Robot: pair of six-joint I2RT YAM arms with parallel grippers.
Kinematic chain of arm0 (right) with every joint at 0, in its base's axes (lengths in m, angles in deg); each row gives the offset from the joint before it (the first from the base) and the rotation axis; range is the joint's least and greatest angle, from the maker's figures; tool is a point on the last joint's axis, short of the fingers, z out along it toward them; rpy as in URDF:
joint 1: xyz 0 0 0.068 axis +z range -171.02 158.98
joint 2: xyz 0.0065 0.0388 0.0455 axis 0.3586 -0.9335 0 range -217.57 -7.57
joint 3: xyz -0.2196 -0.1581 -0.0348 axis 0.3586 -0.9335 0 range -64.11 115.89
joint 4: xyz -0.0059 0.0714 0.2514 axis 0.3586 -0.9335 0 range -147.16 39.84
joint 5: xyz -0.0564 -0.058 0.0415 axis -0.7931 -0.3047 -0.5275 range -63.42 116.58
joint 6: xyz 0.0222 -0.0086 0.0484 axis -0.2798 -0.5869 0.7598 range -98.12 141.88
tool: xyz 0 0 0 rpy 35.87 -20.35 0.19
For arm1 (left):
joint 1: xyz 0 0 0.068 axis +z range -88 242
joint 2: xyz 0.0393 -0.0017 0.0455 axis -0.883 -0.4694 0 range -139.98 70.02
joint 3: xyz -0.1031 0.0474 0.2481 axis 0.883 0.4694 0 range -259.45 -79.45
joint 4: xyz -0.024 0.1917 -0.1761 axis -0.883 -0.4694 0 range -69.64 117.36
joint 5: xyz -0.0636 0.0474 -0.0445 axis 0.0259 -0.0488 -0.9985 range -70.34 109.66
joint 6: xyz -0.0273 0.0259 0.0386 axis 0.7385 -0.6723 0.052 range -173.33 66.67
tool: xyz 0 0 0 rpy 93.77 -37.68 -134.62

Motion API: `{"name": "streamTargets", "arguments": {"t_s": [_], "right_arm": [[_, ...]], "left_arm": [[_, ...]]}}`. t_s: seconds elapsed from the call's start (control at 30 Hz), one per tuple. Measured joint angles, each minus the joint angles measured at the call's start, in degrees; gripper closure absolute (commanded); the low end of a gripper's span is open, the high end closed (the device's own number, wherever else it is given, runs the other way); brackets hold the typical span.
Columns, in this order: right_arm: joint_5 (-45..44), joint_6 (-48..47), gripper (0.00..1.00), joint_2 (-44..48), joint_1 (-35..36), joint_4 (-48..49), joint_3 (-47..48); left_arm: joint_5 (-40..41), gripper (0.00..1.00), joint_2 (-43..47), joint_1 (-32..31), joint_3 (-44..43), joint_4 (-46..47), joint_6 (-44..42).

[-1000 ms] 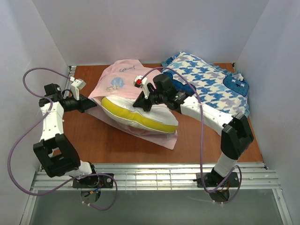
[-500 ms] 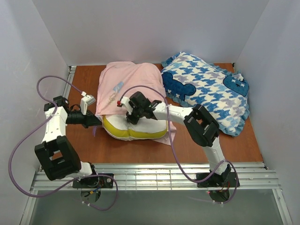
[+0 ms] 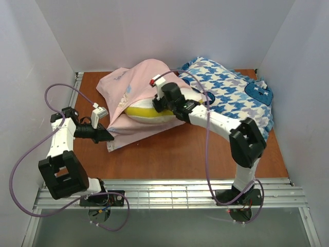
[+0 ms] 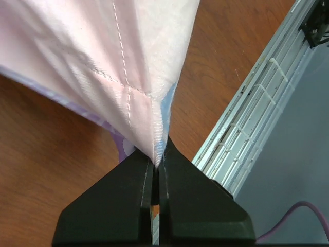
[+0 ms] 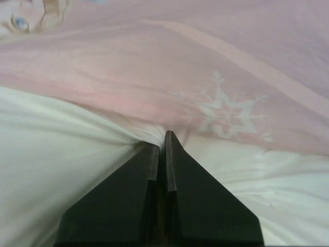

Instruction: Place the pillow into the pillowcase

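The pale pink pillowcase (image 3: pixel 134 82) lies at the back left of the table, draped over the far part of the white pillow. The pillow's yellow side edge (image 3: pixel 146 111) shows at the case's opening. My left gripper (image 3: pixel 108 135) is shut on the near left corner of the pillowcase (image 4: pixel 103 62), and its jaws (image 4: pixel 157 162) pinch the seam. My right gripper (image 3: pixel 157 103) is at the pillow's top. In the right wrist view this gripper (image 5: pixel 162 139) is shut on a pucker of the white pillow (image 5: pixel 61 164), just under the pink case (image 5: pixel 216 56) with its snowflake print.
A blue-and-white houndstooth cushion (image 3: pixel 231 95) fills the back right corner, under the right arm. The brown table (image 3: pixel 180 154) is walled in white on three sides. A metal rail (image 3: pixel 169 188) runs along the near edge and also shows in the left wrist view (image 4: pixel 257 123).
The right gripper has pulled the pillow up and back to the right. The pillowcase now bulges higher over it. The left gripper has drawn its corner slightly nearer.
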Motion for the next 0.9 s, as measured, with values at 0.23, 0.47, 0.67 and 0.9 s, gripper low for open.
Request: {"name": "streamTargets", "arguments": {"t_s": [0.23,0.47,0.67,0.9], "right_arm": [[4.6,0.9,0.99,-20.5,7.8,-1.4,4.6],[16.8,5.0,0.36,-18.2,6.2,-3.9,8.4],[29.3,6.8,0.11,-6.8,0.4,-10.0,3.4],[34.2,5.4,0.05,16.6,-9.2,-13.1,-14.8]], "left_arm": [[0.0,1.0,-9.2,-0.9,-0.2,-0.6,1.2],[0.0,0.57,-9.8,-1.3,-0.4,-0.3,1.8],[2.3,0.27,0.0,-1.5,-1.7,6.8,6.1],[11.3,0.07,8.4,-19.5,-2.7,24.7,11.5]]}}
